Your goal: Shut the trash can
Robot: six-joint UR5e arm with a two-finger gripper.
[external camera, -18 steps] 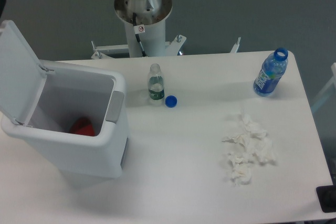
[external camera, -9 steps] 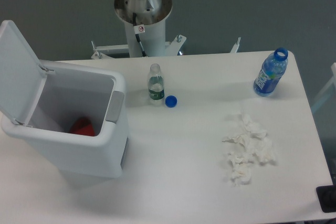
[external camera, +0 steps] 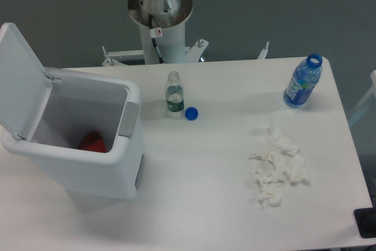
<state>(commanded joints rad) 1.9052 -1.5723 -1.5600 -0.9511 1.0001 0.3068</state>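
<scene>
The trash can (external camera: 106,171) is a large white bin at the left of the table. Its flat lid (external camera: 20,80) stands open, tilted up and back on the left side. A grey latch tab (external camera: 128,119) sits on the right rim. A red object (external camera: 93,141) lies inside at the bottom. Only the arm's base (external camera: 160,13) and a bit of its upper link at the top edge show. The gripper is out of view.
A small clear bottle (external camera: 174,95) stands uncapped beside a blue cap (external camera: 191,113) near the table's middle. A blue bottle (external camera: 303,82) stands at the far right. Crumpled white tissues (external camera: 276,166) lie at the right. A dark object (external camera: 366,223) sits at the bottom right corner.
</scene>
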